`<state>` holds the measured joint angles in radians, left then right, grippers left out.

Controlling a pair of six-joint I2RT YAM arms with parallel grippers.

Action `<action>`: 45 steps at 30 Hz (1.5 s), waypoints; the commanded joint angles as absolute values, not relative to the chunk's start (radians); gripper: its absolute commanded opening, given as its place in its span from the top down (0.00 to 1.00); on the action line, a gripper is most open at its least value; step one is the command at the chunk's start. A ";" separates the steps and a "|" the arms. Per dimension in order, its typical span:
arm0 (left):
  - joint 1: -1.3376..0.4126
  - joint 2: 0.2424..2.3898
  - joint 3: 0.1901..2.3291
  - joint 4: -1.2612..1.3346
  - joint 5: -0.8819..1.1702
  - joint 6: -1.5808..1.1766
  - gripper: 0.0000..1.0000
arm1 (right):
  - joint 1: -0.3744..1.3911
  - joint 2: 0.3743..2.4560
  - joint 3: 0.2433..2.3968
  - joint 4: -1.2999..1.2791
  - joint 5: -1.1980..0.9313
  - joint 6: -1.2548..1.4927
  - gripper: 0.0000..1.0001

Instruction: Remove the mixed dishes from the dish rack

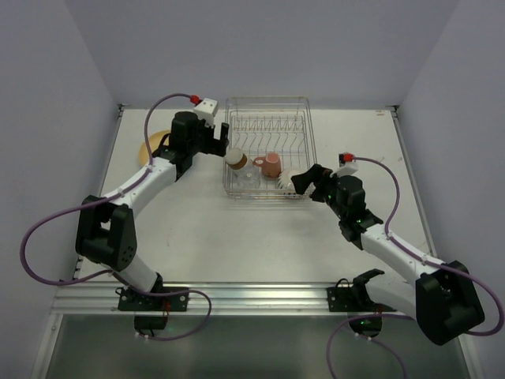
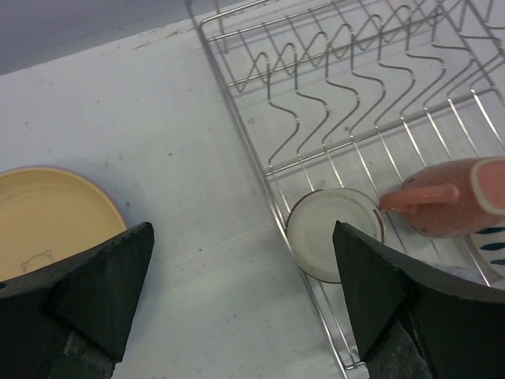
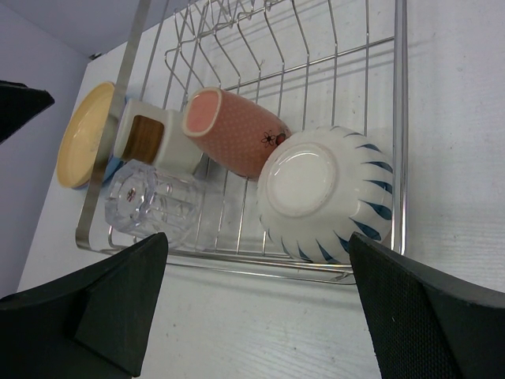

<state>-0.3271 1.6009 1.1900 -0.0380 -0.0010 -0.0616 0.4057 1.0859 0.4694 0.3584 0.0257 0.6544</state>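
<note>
Hovering with jaws apart, the right gripper (image 1: 300,181) faces the white bowl (image 3: 316,189), lying base-first toward it in the dish rack (image 1: 268,100).

Yellow plate (image 2: 47,217) cut off by left frame edge, pink mug (image 2: 454,207) cut off at right, white bowl (image 2: 493,241) barely a sliver.
</note>
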 commanded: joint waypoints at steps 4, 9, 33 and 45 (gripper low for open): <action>-0.322 1.557 1.167 0.047 0.296 0.044 0.00 | 0.407 1.097 0.505 0.341 0.009 0.646 0.01; -0.322 1.557 1.163 0.043 0.363 0.084 0.00 | 0.406 1.097 0.506 0.339 0.008 0.644 0.01; -0.400 1.744 1.255 0.002 0.328 0.219 0.04 | 0.407 1.114 0.509 0.341 0.005 0.650 0.01; -0.391 1.835 1.357 -0.182 0.305 0.252 0.16 | 0.407 1.123 0.514 0.344 -0.026 0.655 0.01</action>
